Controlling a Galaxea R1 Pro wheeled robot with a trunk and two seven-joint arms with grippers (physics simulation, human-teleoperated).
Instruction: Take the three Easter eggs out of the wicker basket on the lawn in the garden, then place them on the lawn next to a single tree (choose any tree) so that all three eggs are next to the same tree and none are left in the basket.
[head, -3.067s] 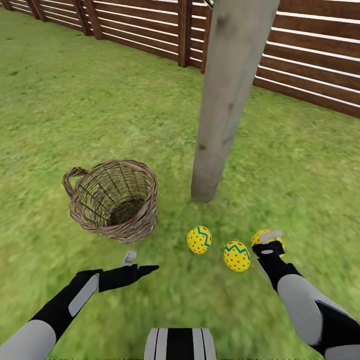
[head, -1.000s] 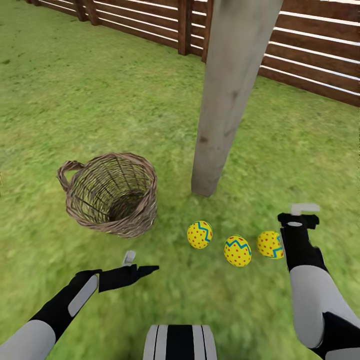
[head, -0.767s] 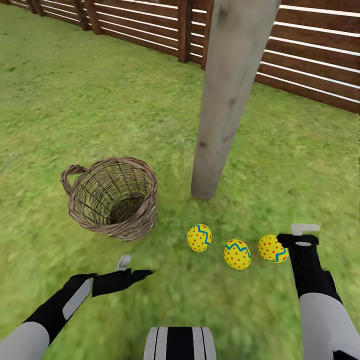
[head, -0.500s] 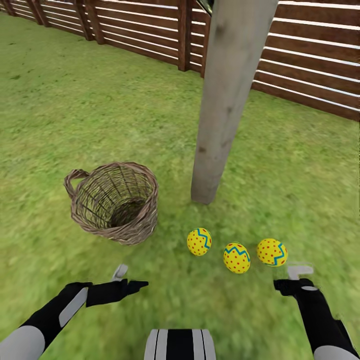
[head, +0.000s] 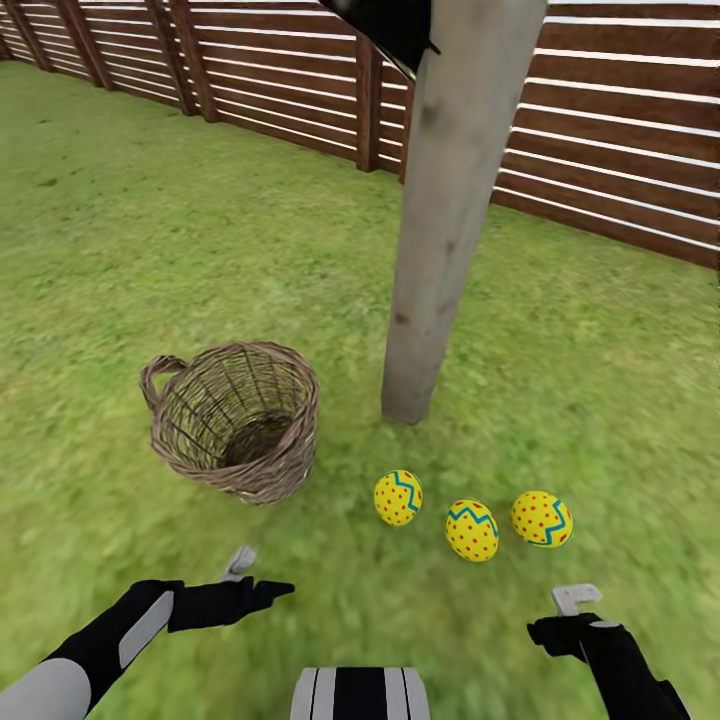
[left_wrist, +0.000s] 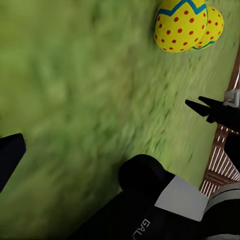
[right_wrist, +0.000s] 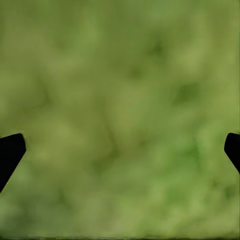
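Eggs come first in the head view: three Easter eggs (head: 399, 498) (head: 472, 530) (head: 543, 518) lie in a row on the lawn (head: 120, 250) just below the tree (head: 440, 220) trunk, as the task wants, beside the emptied wicker basket (head: 235, 420). Left claw (head: 262, 592) and right claw (head: 560, 625) hang low and apart from them. Left wrist view: two eggs (left_wrist: 181, 25) (left_wrist: 212, 25) overlapping; whether its jaws gape I cannot tell. Right wrist view: fingertips (right_wrist: 10, 152) spread wide over bare grass, holding nothing.

Open-woven brown wicker basket (head: 236, 420) – rough; matt grey-beige tree (head: 440, 210) trunk; glossy Easter eggs (head: 472, 529); mottled lawn (head: 150, 250); slatted wooden fence (head: 620, 130).
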